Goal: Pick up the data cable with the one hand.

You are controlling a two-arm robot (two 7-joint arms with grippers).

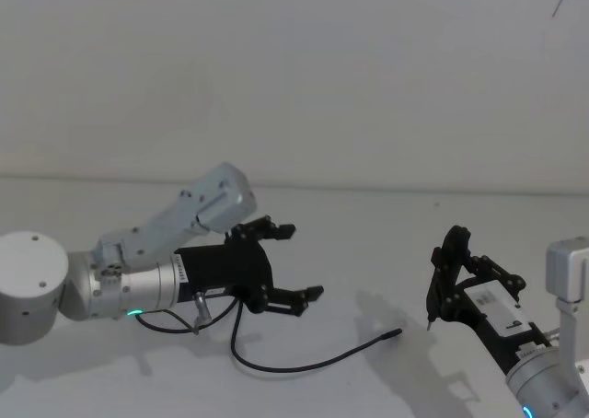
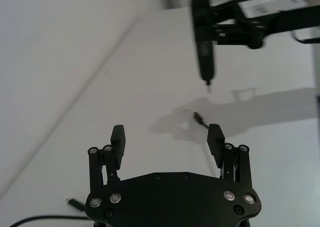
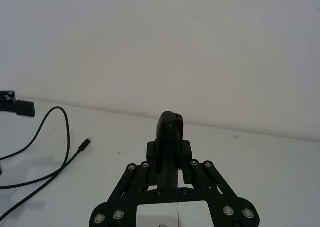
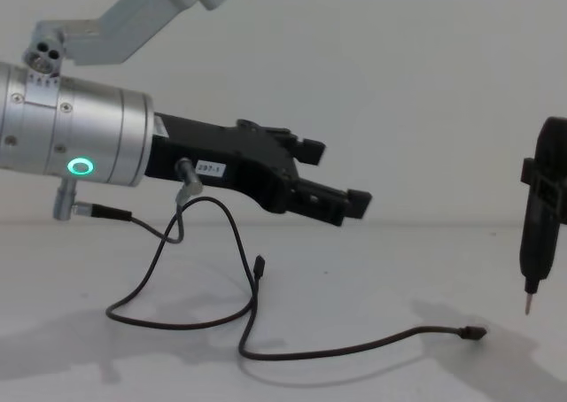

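Note:
The data cable (image 1: 304,363) is a thin black cord lying in loose curves on the white table. One small plug (image 4: 476,333) rests at the right, and another plug (image 4: 260,264) lies nearer the middle. My left gripper (image 1: 299,261) hovers open above the cable's left part, with nothing between its fingers (image 2: 216,136). In the left wrist view the left gripper (image 2: 167,137) points toward the far plug (image 2: 199,118). My right gripper (image 1: 451,266) is off to the right, shut on a slim black pen-like tool (image 4: 534,234) with its metal tip down.
A short lead (image 4: 115,214) with silver plugs hangs from the left wrist cylinder (image 4: 80,136), which shows a green ring light. The pen tool's tip (image 2: 208,85) hangs just above the table (image 1: 368,234) near the cable's right plug. A plain wall stands behind.

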